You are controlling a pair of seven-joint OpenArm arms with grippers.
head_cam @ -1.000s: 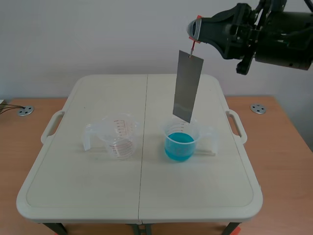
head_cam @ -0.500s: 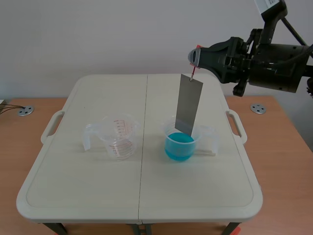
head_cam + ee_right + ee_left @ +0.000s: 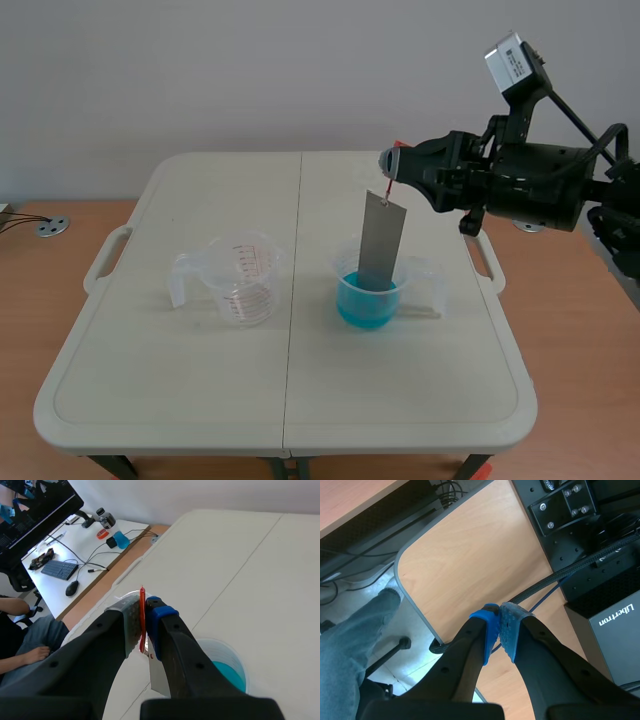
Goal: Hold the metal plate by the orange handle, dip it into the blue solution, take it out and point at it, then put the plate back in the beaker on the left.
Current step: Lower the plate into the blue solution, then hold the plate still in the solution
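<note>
A grey metal plate [image 3: 381, 242] hangs from a thin orange handle [image 3: 389, 184] with its lower end inside the beaker of blue solution [image 3: 369, 297]. My right gripper [image 3: 391, 162] is shut on that handle above the beaker. In the right wrist view the orange handle [image 3: 142, 619] is pinched between the pads, the plate [image 3: 159, 673] hangs below and the blue beaker [image 3: 226, 672] lies under it. An empty clear beaker [image 3: 243, 277] with red markings stands left of the blue one. My left gripper [image 3: 499, 630] is shut on nothing, off the table over a wooden desk top.
Both beakers stand mid-table on a cream folding table [image 3: 180, 395] with side handles. A person's leg in jeans [image 3: 350, 630] and cables show past the left gripper. A desk with a keyboard [image 3: 59, 569] and a mouse lies beyond the table in the right wrist view.
My right gripper has come down with the plate, whose lower end went from just above the blue beaker into it. The left beaker has not moved.
</note>
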